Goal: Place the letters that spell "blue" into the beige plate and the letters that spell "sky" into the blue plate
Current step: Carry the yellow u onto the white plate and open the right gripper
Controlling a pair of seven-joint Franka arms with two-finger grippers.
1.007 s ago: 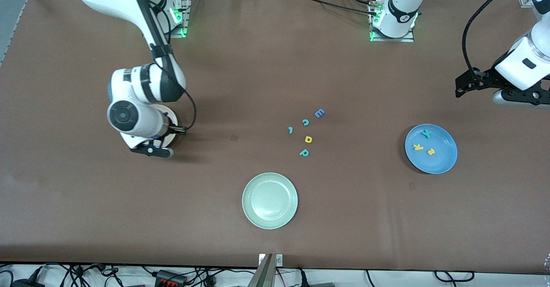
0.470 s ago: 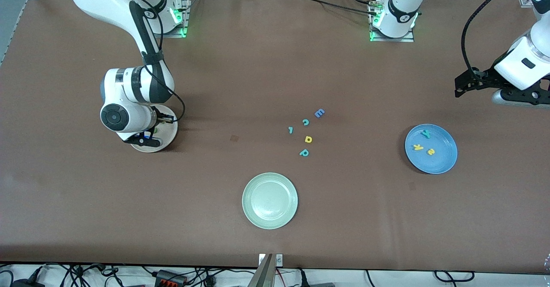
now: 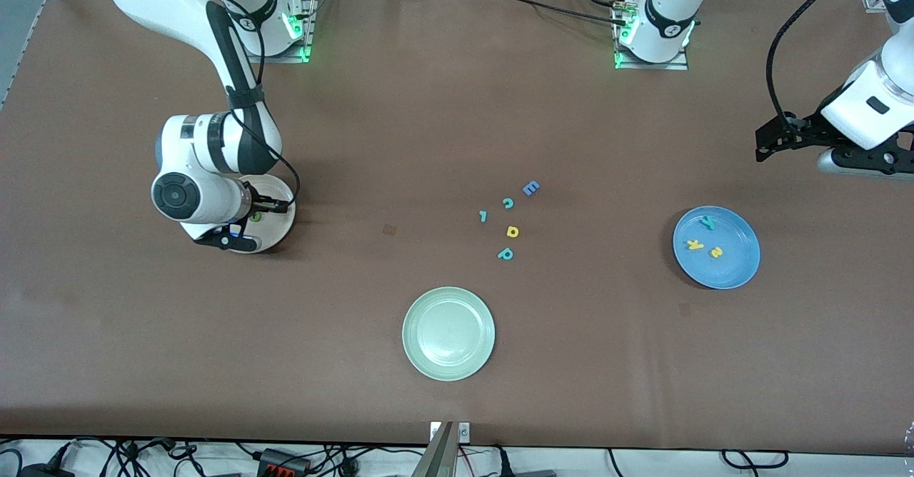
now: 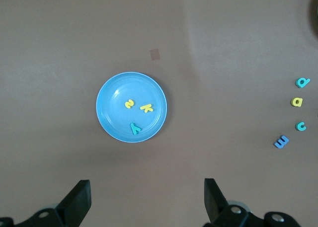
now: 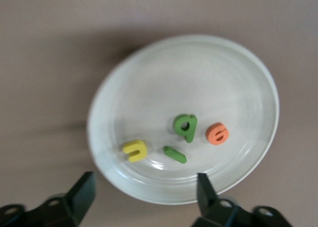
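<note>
The table (image 3: 400, 134) is lit evenly and brightly from above. Soft, short shadows are cast beside the plates and under the right arm (image 3: 214, 177). A pale glare patch is seen on the cloth in the left wrist view. The right wrist view is slightly blurred, and small highlights are shown on the beige plate (image 5: 238, 73).

A green plate (image 3: 448, 333) is seen on the worktop (image 3: 400, 120), nearest the front camera. Farther off, five loose letters are clustered: blue E (image 3: 530, 188), teal c (image 3: 508, 203), teal hook (image 3: 483, 216), yellow a (image 3: 512, 231), teal p (image 3: 505, 253).
</note>
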